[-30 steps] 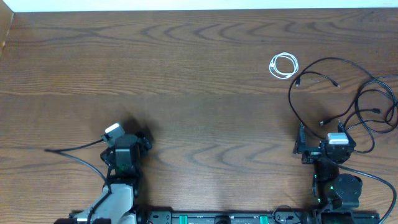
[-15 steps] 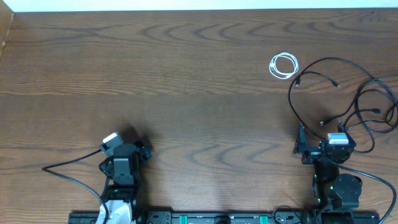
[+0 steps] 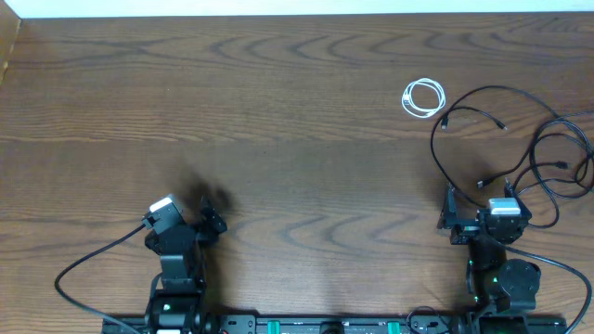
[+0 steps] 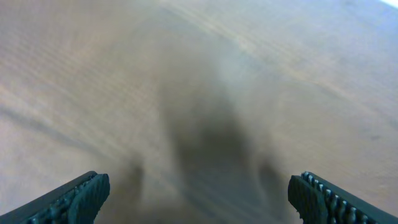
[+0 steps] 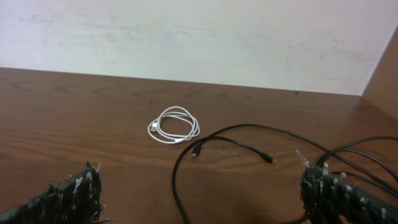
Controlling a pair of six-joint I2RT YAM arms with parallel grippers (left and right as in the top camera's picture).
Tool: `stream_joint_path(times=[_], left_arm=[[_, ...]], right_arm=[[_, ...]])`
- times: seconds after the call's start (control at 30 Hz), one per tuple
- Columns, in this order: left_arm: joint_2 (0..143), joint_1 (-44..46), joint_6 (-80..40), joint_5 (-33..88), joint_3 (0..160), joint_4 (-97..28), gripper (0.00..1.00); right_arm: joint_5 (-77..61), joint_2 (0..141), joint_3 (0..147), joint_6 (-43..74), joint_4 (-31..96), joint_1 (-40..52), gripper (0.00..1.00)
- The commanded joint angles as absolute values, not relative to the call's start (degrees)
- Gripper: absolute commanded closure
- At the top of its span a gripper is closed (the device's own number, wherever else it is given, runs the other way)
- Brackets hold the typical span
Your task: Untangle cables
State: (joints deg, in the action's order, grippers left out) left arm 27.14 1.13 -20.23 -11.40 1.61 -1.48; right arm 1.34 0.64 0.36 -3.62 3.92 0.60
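The cables lie at the table's far right. A small white coil [image 3: 423, 97] [image 5: 175, 124] sits apart, to the left of several thin black cords [image 3: 534, 153] [image 5: 249, 140] that loop loosely over one another. My right gripper [image 3: 486, 211] [image 5: 199, 194] stands open just in front of the black loops. One black cord runs on the table between its fingers, which do not touch it. My left gripper [image 3: 188, 221] [image 4: 199, 199] is open over bare wood at the near left, far from the cables; its wrist view is blurred.
The left arm's own thicker black cable [image 3: 93, 258] curves across the table at the near left. A mounting rail [image 3: 306, 325] runs along the near edge. A white wall [image 5: 199, 37] stands behind the table's far edge.
My left arm has pulled back toward the near edge and turned a little, and its own cable has swung into a wider loop. The right arm and the cables have not moved.
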Motion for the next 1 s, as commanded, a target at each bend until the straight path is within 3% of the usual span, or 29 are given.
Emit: stream_joint_path(times=[0.0,0.3,0.97], left_arm=[[20.97,0.95,-16.27,-9.17,0.23,-3.66,0.02],[-0.16,1.48,-7.29,-0.89,0.27,-4.36,0.02],[0.19,2.0,-4.91,-0.21,0.27,-4.25,0.02]], right_arm=[[2.0,0.38,0.3,-4.36,4.12,-0.01,0.01],[1.98,0.38,0.3,-4.36,4.12,-0.01,0.01],[2.0,0.38,0.3,-4.36,4.1,-0.01,0.01]])
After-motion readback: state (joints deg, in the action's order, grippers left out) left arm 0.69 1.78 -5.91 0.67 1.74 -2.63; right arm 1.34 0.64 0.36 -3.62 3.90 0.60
